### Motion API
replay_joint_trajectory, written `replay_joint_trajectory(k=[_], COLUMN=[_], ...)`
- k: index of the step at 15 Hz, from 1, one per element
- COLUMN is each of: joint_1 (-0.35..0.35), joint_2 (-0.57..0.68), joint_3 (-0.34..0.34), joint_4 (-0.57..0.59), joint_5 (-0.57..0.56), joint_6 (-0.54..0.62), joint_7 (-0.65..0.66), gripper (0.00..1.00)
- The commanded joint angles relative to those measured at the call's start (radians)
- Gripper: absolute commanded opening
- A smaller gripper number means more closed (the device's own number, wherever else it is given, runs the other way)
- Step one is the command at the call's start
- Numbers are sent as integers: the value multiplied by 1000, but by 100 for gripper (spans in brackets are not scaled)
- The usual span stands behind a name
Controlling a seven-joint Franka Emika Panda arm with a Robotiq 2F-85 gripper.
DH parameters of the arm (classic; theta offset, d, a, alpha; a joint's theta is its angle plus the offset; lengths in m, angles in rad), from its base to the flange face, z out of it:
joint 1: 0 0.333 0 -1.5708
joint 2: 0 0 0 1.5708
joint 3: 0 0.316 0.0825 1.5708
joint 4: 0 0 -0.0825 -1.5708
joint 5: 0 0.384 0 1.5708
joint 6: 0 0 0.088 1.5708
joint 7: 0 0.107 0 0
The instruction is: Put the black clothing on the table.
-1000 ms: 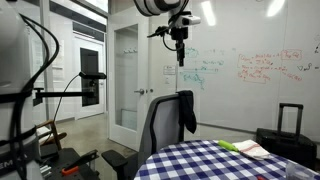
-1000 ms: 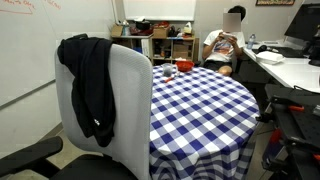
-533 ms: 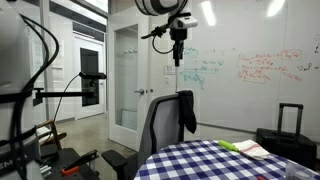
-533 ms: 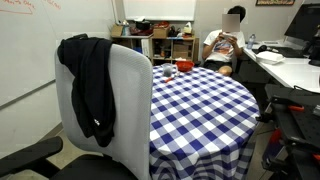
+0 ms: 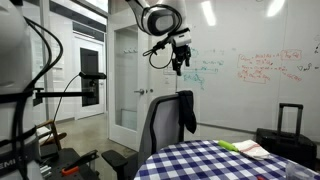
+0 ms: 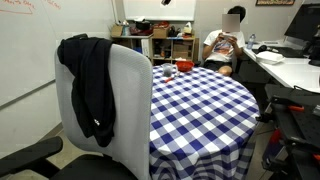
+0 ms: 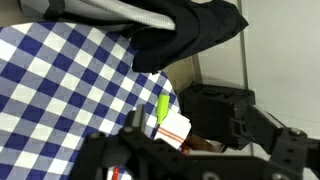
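Note:
The black clothing [image 5: 186, 110] hangs limp over the top of the grey-backed office chair; it also shows in an exterior view [image 6: 90, 85] and at the top of the wrist view [image 7: 190, 30]. The table [image 5: 215, 160] with the blue-and-white checkered cloth stands right by the chair, and shows in an exterior view [image 6: 205, 100] and in the wrist view [image 7: 55, 80]. My gripper [image 5: 180, 60] is high in the air above the chair, well apart from the clothing, and holds nothing. Its dark fingers [image 7: 185, 160] look spread.
A green item [image 7: 162, 108] and a white towel [image 7: 176, 128] lie on the table. A black suitcase [image 5: 288, 125] stands beyond the table. A seated person [image 6: 225, 45], shelves and a desk are at the far side. A camera stand [image 5: 60, 95] stands near the door.
The arm has swung and the wrist has tilted; the gripper sits slightly lower than before. The clothing, chair and table have not moved.

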Motion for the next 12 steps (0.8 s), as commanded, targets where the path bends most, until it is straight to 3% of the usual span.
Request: replay_joint_trajectory(k=[1, 3, 4, 12], joint_1=[52, 73, 63, 79], joint_2=[125, 165, 265, 503], joint_3=[25, 32, 17, -50], joint_4=[76, 101, 218, 463], joint_5=[25, 10, -4, -103], joint_6=[117, 148, 126, 65], joint_7=[56, 75, 64, 100], gripper=[100, 100, 100, 100])
